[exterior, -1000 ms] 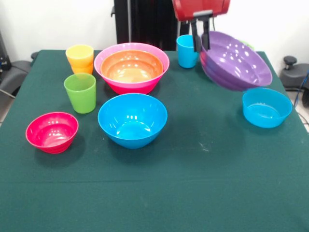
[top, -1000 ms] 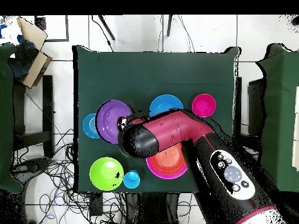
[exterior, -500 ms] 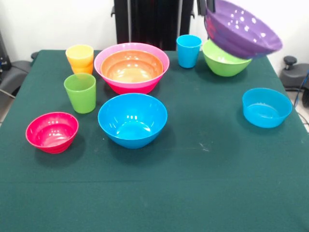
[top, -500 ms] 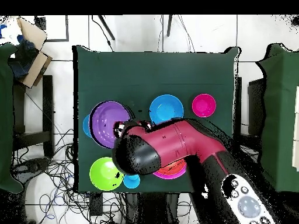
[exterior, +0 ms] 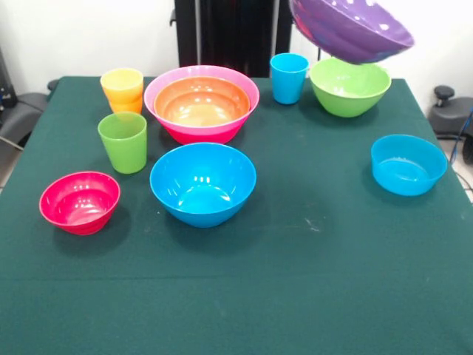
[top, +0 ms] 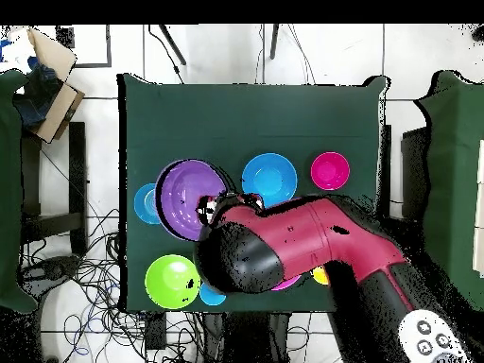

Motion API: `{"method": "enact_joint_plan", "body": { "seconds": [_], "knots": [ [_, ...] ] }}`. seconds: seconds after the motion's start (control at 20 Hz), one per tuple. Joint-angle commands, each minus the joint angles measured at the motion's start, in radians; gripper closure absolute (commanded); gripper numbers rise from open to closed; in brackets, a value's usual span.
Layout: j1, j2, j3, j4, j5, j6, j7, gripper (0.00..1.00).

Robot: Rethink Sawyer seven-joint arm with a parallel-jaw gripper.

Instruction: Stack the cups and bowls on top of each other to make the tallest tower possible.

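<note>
- Purple bowl (exterior: 352, 28) is held tilted in the air in front of the light green bowl (exterior: 350, 86), over the table's (exterior: 295, 296) right part.
- Gripper (top: 210, 206) is seen at its rim; whether it pinches cannot be told.
- Orange bowl (exterior: 201, 101) is nested in the pink bowl (exterior: 174, 85).

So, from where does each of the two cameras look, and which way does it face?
Front view: sits across the table, faces the far side where the pink bowl stands; of the robot nothing shows clearly, only the lifted purple bowl at the top edge.
Overhead view: sits above the table, looks straight down; the red and black arm reaches in from the bottom.
Shared: purple bowl, blue bowl, red-pink bowl, turned half round between the views.
</note>
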Motion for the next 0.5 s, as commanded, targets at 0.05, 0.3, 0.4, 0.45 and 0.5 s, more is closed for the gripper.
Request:
{"method": "enact_joint_plan", "body": {
  "seconds": [0.05,0.3,0.4,0.45,0.5],
  "knots": [
    [-0.031,0.057,0.127,0.011,-0.077,0.167,-0.408,1.0],
    [-0.05,0.129,0.101,-0.067,-0.139,0.218,-0.498,1.0],
    [-0.059,0.16,0.092,-0.096,-0.162,0.234,-0.536,1.0],
    [-0.064,0.174,0.087,-0.112,-0.171,0.243,-0.556,1.0],
    [-0.067,0.181,0.087,-0.12,-0.174,0.249,-0.567,1.0]
  ]
}}
